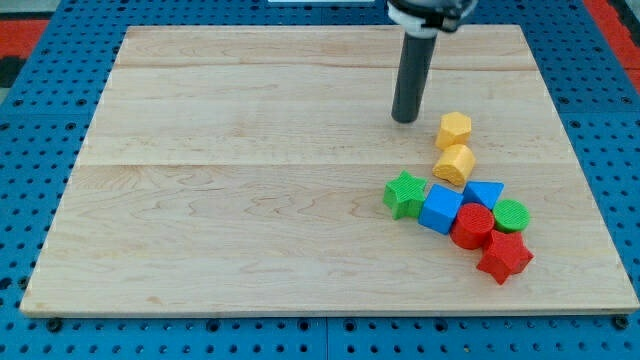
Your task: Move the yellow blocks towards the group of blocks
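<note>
Tool = plain rod, no jaws, my tip (404, 120) bare on surface (240, 200), touching nothing; yellow hexagon block (454, 130) just to its view-right, 2nd yellow block (455, 164) below that, touching blue triangle block (485, 193) of the group.

Wooden board (250, 200) with coloured blocks (460, 205)

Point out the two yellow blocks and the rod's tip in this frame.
upper yellow block (454, 129), camera view, on its top face
lower yellow block (455, 163), camera view, on its top face
my tip (405, 119), camera view, at the rod's very end, to the view's left of the upper yellow block
</note>
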